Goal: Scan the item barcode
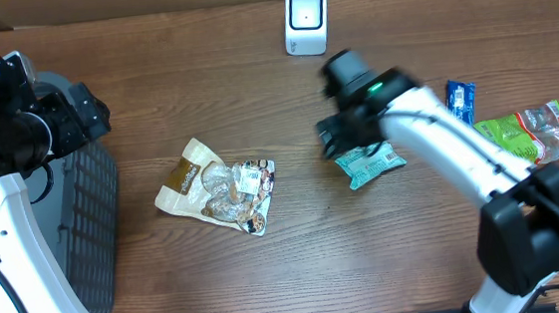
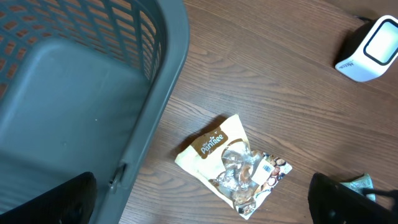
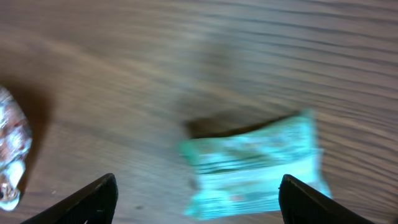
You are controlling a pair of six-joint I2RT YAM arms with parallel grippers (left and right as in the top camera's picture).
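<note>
Right wrist view is a smeared mess, so I can't read any print or barcode on the mint-green foil snack packet (image 3: 255, 165). From overhead, my right pincer (image 1: 343, 136) hides that packet's upper edge. It's lying flat on the brown wooden table (image 1: 298, 265), at 5 o'clock from the white box-shaped scanner (image 1: 306, 20), well apart. Only the overhead shows the small blue wrapper (image 1: 461, 99) and green crinkly bag (image 1: 533, 135) off at 3 o'clock, and only the left wrist looks down into the grey plastic basket (image 2: 93, 93). Right pincer is spread wide over the packet, not gripping it. Left pincer (image 2: 199, 208) is spread wide too, nothing in it
</note>
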